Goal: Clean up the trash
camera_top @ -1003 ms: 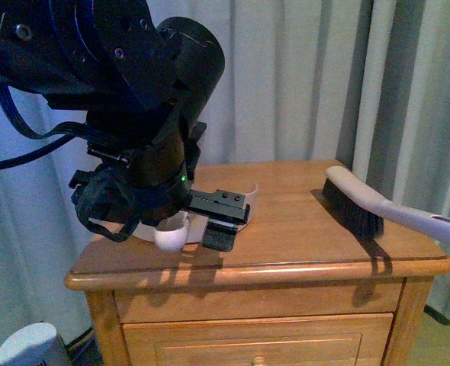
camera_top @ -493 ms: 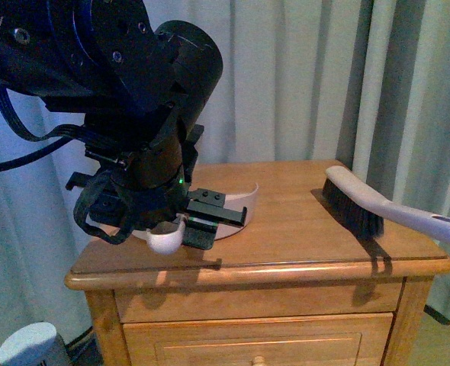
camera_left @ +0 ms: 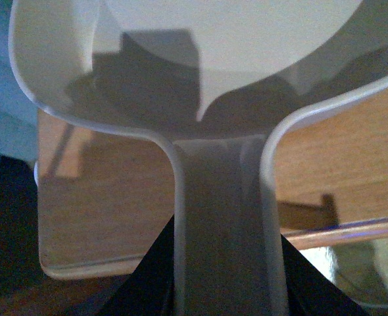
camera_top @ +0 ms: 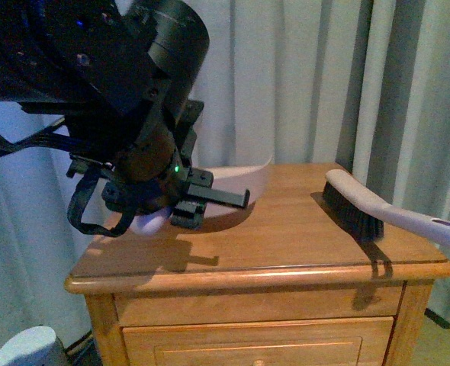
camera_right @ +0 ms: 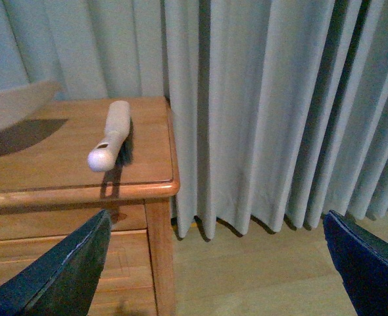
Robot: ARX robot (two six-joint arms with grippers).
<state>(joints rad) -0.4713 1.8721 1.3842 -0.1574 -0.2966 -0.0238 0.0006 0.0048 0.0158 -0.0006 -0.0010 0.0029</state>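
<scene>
Risen off the table point(camera_top: 286, 236) since a second ago, the dustpan point(camera_top: 236, 179) hangs clamped by its handle in the left pincer point(camera_left: 227, 276); the trash shows in no view, so I cannot place it. Well right of that pincer a brush point(camera_top: 355, 206) lies on the table. The right pincer point(camera_right: 217, 263) gapes wide apart, empty, with the brush beyond it.

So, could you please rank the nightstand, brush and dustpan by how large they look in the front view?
1. Nightstand: clearly the largest.
2. Brush and dustpan: I can't rank these two, because the left arm hides part of the dustpan.
</scene>
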